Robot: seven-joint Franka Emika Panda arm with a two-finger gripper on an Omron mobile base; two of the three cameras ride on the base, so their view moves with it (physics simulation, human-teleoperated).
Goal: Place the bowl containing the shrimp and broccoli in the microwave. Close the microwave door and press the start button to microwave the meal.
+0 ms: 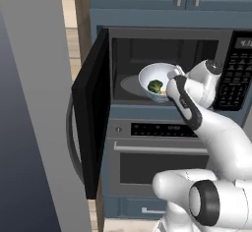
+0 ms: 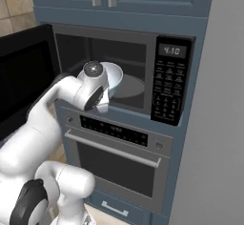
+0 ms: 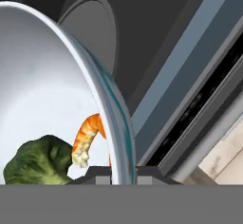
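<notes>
The pale bowl (image 1: 153,74) hangs tilted at the mouth of the microwave (image 1: 167,46), just above its front sill. My gripper (image 1: 167,96) is shut on the bowl's near rim. In the hand view the rim of the bowl (image 3: 42,85) runs between the two fingertips of the gripper (image 3: 124,176). The orange shrimp (image 3: 88,140) and the green broccoli (image 3: 35,163) lie inside. The broccoli (image 1: 155,85) is also visible from the left base. The microwave door (image 1: 93,113) stands swung open to the left. From the right base, the hand hides part of the bowl (image 2: 114,75).
A grey turntable (image 1: 129,84) lies inside the cavity behind the bowl. The keypad panel (image 2: 169,93) sits right of the opening. A silver-fronted wall oven (image 1: 157,157) is below, blue cabinets above. A tall grey panel (image 1: 29,128) stands at the left.
</notes>
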